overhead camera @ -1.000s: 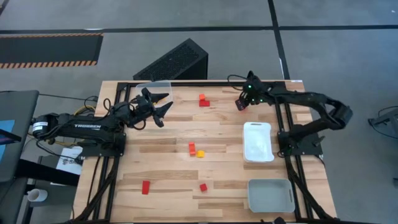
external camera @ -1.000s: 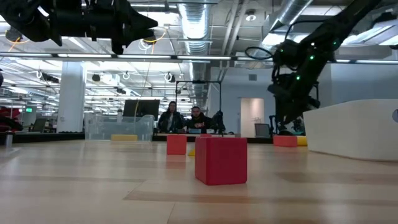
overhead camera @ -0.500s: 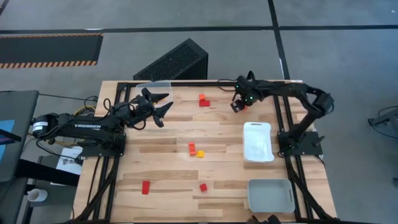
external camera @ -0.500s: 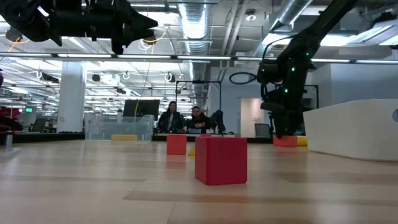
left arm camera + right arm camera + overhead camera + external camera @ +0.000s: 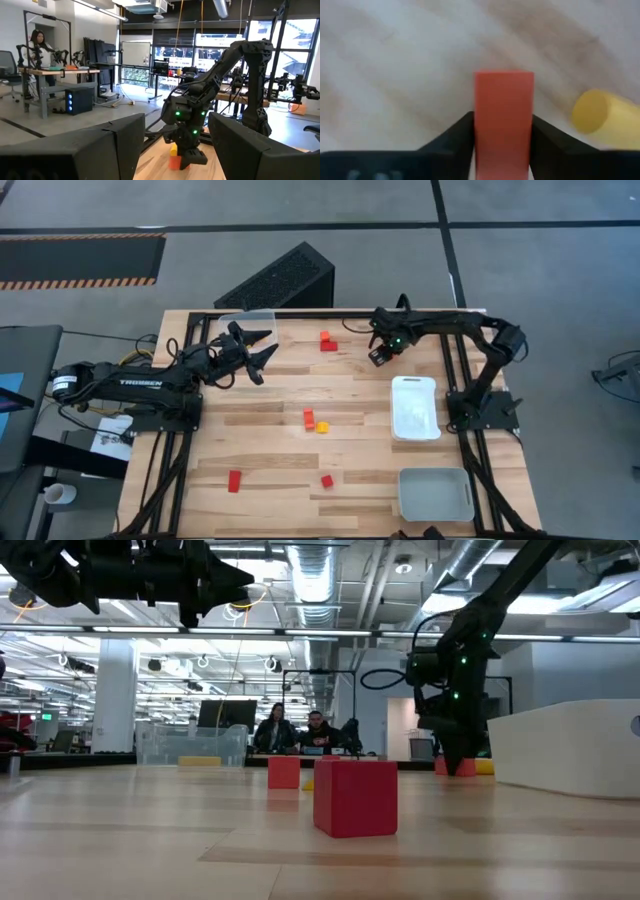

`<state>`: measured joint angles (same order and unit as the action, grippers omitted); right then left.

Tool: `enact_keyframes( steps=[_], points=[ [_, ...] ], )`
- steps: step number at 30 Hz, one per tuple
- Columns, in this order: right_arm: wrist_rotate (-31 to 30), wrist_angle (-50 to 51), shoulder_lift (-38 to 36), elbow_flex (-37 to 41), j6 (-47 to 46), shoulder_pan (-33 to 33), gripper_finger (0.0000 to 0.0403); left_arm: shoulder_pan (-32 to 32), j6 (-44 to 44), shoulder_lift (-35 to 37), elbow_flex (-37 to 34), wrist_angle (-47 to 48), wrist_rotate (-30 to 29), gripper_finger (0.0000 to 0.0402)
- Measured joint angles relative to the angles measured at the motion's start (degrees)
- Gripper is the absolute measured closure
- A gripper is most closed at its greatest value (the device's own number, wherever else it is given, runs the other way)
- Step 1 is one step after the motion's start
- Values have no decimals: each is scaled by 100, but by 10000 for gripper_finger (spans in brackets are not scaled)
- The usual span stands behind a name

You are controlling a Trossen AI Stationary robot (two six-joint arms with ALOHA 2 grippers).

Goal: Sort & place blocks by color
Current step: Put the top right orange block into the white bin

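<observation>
While the left gripper (image 5: pixel 258 352) hangs with fingers spread near the table's (image 5: pixel 270 405) far left corner, the high view shows the right gripper (image 5: pixel 377 356) lowered near the far edge, other blocks scattered mid-table. Level with the tabletop, a red cube (image 5: pixel 355 796) stands nearest the front. At the right wrist, both fingers (image 5: pixel 455 132) pinch a red block (image 5: pixel 503 112), a yellow piece (image 5: pixel 602 117) just beside it.

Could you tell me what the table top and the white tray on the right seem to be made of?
Table top: looks like wood, pale glued strips with visible grain, satin finish. White tray: probably plastic, going by its smooth, opaque, uniformly white surface and rounded corners.
</observation>
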<state>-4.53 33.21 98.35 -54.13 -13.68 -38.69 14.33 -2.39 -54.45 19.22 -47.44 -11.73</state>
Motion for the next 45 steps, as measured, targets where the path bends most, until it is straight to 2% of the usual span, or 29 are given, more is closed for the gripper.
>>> enact_keyframes(
  steps=[2,7,12,19,23,27,33,37,41,45],
  points=[
    [13,0,-210,4,36,83,280,1,0,2,0,2,2,194],
    [15,198,-858,-2,151,263,279,0,0,2,0,0,2,194],
    [87,808,-1873,-2,-19,725,279,1,-24,2,0,0,19,194],
    [175,1672,-3359,-2,-606,2128,279,2,-33,2,0,0,297,194],
    [40,1838,-3924,214,-1291,3059,257,2,-40,2,0,0,291,194],
    [-208,2126,-4115,597,-2274,3814,248,2,-42,2,0,0,291,194],
    [-303,2098,-4094,1452,-3450,4444,267,2,-44,2,0,0,279,194],
    [-260,1590,-4090,2006,-3889,4548,253,2,-103,2,0,-2,273,194],
    [-34,1221,-4088,2436,-4005,4484,235,2,-142,2,0,-4,275,194],
    [15,1098,-4090,2656,-4062,4398,234,2,-156,2,0,-4,275,194]
  ],
)
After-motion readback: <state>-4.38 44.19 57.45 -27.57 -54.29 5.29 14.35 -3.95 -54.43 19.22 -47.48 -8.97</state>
